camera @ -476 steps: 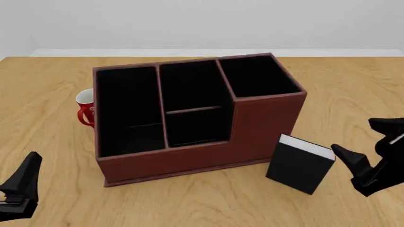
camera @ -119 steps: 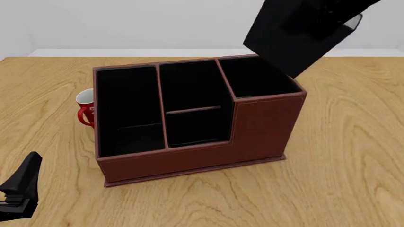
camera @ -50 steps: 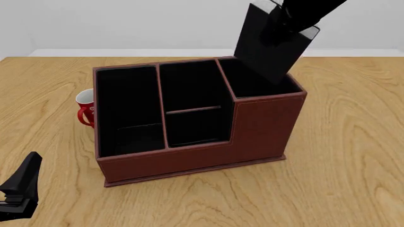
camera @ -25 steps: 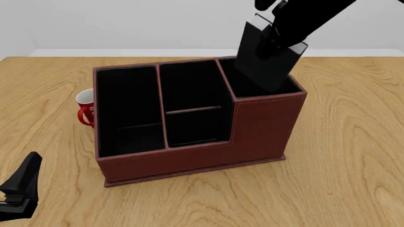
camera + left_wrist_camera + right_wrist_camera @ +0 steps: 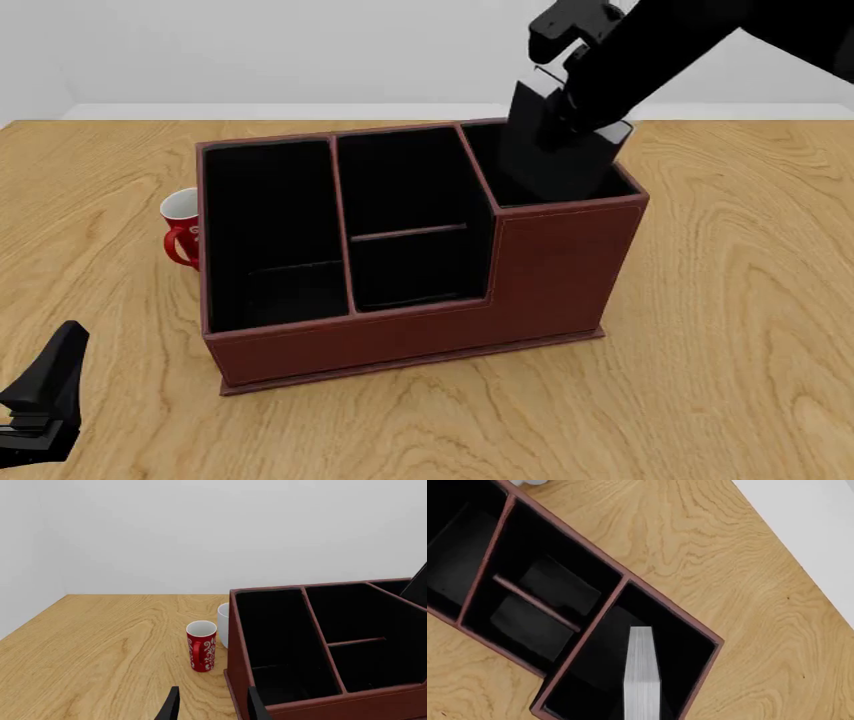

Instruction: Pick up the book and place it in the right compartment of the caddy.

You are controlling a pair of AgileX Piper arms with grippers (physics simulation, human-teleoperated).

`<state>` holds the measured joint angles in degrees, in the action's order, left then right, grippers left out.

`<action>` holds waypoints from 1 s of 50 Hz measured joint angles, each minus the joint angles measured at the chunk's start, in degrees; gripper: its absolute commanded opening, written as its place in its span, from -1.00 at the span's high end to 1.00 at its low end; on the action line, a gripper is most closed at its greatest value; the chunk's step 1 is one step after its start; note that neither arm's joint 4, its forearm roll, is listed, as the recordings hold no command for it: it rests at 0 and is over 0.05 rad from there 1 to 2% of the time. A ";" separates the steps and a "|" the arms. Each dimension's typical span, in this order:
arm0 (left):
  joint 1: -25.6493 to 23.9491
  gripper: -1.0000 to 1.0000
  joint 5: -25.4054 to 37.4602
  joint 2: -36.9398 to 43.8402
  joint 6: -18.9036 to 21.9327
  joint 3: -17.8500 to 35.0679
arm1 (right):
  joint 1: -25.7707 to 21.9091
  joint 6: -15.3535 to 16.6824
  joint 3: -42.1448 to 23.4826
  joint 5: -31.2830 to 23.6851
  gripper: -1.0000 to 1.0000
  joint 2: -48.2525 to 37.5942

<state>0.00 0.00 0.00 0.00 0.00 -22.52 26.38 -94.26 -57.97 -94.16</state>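
The reddish-brown caddy (image 5: 400,335) stands mid-table, its black interior facing up. My right gripper (image 5: 577,95) is shut on the top of the black book (image 5: 550,150) and holds it upright, tilted a little, with its lower part inside the right compartment (image 5: 567,245). In the right wrist view the book's white page edges (image 5: 642,672) stand inside the right compartment (image 5: 690,645), near its middle; the fingertips show at the bottom of that frame. My left gripper (image 5: 67,340) rests low at the front left, open and empty; its fingertips (image 5: 172,707) show a gap in the left wrist view.
A red-and-white mug (image 5: 180,232) stands against the caddy's left wall; it also shows in the left wrist view (image 5: 201,646), with a white mug (image 5: 223,617) behind it. The caddy's long left section (image 5: 267,225) and shelf-divided middle section (image 5: 407,215) hold nothing.
My right gripper has lowered the book from above the caddy down into the right compartment. The left arm has not moved.
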 measured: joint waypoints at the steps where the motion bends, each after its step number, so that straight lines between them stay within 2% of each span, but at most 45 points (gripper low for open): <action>1: 0.00 -1.00 0.00 0.00 0.00 0.00 | 0.02 -0.05 0.21 0.20 1.00 -0.10; 37: 0.00 -1.00 0.00 0.00 0.00 0.00 | -0.22 -2.70 5.97 6.47 1.00 -3.22; 38: 0.00 -1.00 0.00 0.00 0.00 0.00 | -0.15 -2.63 5.98 6.57 -1.00 -3.33; 50: 0.00 -1.00 0.00 0.00 0.00 0.00 | 0.40 -3.14 5.01 7.02 -1.00 -3.47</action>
<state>0.00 0.00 0.00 0.00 0.00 -22.13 23.24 -89.26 -50.95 -97.63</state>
